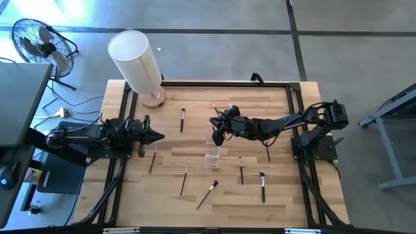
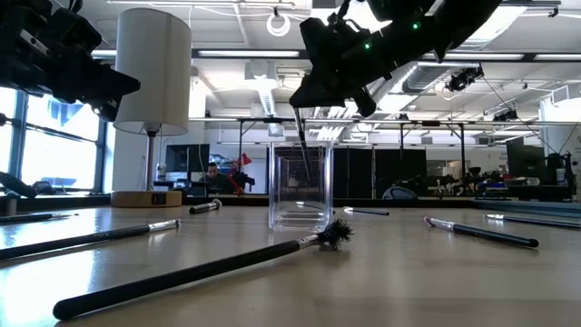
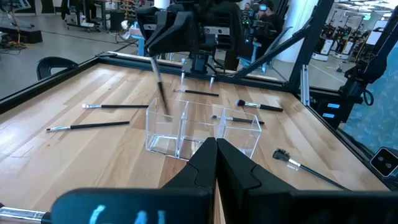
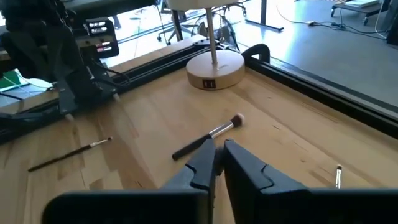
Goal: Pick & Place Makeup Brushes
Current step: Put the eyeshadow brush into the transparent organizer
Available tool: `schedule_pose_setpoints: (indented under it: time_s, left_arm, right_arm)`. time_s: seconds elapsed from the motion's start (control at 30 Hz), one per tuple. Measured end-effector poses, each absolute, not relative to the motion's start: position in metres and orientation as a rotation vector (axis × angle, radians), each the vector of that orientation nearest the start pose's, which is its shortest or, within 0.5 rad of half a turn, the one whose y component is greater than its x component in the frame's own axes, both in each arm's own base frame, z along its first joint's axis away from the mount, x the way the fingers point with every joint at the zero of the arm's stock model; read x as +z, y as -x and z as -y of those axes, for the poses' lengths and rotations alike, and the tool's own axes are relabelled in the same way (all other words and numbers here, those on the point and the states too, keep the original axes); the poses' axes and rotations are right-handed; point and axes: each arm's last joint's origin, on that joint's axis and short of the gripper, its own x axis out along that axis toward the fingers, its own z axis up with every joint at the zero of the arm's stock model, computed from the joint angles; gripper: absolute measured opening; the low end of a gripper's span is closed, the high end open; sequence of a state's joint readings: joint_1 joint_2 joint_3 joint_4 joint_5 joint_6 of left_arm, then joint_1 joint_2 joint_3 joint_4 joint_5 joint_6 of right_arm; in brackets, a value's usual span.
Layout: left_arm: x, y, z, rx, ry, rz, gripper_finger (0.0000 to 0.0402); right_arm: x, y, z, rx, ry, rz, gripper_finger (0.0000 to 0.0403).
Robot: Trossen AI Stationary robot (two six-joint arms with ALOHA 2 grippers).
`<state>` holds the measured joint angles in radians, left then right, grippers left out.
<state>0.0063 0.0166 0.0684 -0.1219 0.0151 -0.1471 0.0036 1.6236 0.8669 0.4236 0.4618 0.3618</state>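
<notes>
A clear plastic box (image 1: 212,155) stands at the table's middle, also seen in the low view (image 2: 301,186) and as three open compartments in the left wrist view (image 3: 186,127). My right gripper (image 1: 218,134) hangs just above it, shut on one dark makeup brush (image 3: 159,84). Several more brushes lie flat on the wood: one (image 1: 182,120) far left of the box, one (image 1: 153,159) by the left arm, others (image 1: 207,194) (image 1: 262,186) toward the near edge. My left gripper (image 1: 158,136) waits shut at the table's left, pointing at the box. My right gripper pinches the brush by its upper end (image 3: 153,61) between the two fingers, coming from above. The brush hangs below the fingers, slightly tilted and clear of the table. Its lower end (image 2: 301,141) is inside the box, below its open top.
A white-shaded lamp (image 1: 136,58) on a round wooden base (image 4: 214,68) stands at the far left corner. A black frame (image 1: 227,83) edges the table. One brush (image 4: 208,138) lies ahead of the right gripper. A fan (image 1: 39,42) stands on the floor.
</notes>
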Motion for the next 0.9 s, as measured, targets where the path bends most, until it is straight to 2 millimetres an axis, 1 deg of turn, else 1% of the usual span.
schedule_pose_setpoints:
  time_s: [0.13,0.27,0.37,0.5,0.6,0.73,0.9]
  left_arm:
    - [0.174,-0.094,0.000,-0.003,0.146,-0.070,0.0001]
    - [0.174,-0.094,-0.002,0.054,0.052,-0.066,0.0001]
    - [0.174,-0.094,-0.002,0.066,0.072,-0.065,0.0001]
    - [0.174,-0.094,-0.002,0.067,0.081,-0.064,0.0001]
    - [0.174,-0.094,-0.002,0.068,0.081,-0.061,0.0001]
    - [0.174,-0.094,-0.002,0.068,0.081,-0.059,0.0001]
    - [0.174,-0.094,-0.002,0.069,0.082,-0.059,0.0001]
  right_arm:
    - [0.213,-0.342,0.011,-0.496,-0.283,-0.238,0.0065]
    - [0.214,-0.342,0.007,-0.451,-0.285,-0.244,0.0097]
    - [0.220,-0.340,0.005,-0.434,-0.292,-0.229,0.0111]
    - [0.232,-0.335,0.005,-0.428,-0.297,-0.191,0.0111]
    - [0.236,-0.334,0.004,-0.420,-0.301,-0.182,0.0104]
    - [0.234,-0.333,0.004,-0.392,-0.318,-0.211,0.0093]
    - [0.223,-0.329,0.003,-0.415,-0.379,-0.316,0.0088]
